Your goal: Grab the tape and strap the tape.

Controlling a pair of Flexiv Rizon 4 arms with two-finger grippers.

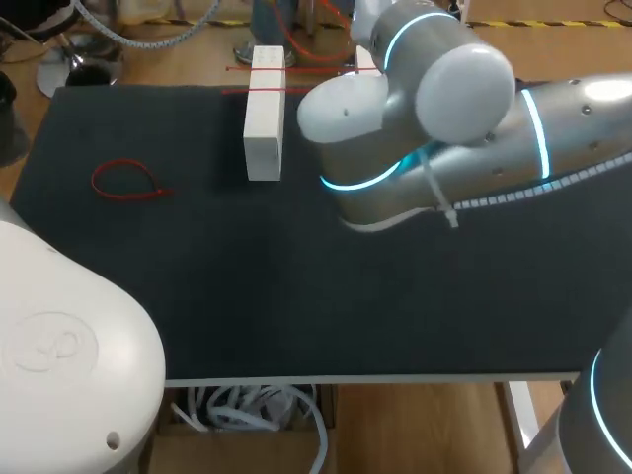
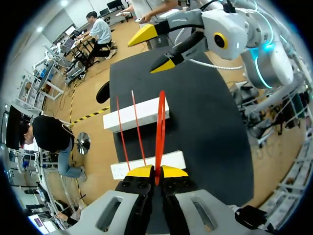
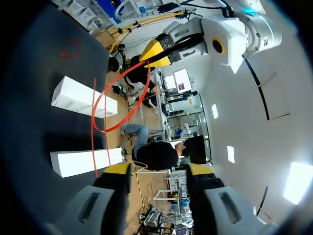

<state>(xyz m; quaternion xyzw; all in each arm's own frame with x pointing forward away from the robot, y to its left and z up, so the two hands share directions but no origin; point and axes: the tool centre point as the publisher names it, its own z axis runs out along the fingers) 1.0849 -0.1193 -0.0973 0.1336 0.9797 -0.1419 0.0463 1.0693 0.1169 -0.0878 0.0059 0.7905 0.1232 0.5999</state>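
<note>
Tape: a red strip bent into a loop and held up in the air, clear of the desk. In the left wrist view it shows edge-on, hanging straight down from the pincer tips.

Left pincer: closed tight on the top of the loop, yellow tips nearly meeting around it.

Right pincer: fingers partly open, nothing in them. It hangs just ahead of the loop and facing it, apart from the tape.

Under the loop: two white blocks lie side by side on the desk, with two straight red strips laid across both. In the head view a closed red loop lies at centre left on the desk, well apart from the blocks. The right arm covers the middle of that view, so neither pincer shows there.

Step in hand, as I read it: the grab is done and the strapping is under way. I cannot tell whether the tail is threaded through the head yet.

Next move, my estimate: the right pincer needs to keep opening as it moves, and the left to open and let the loop go.
</note>
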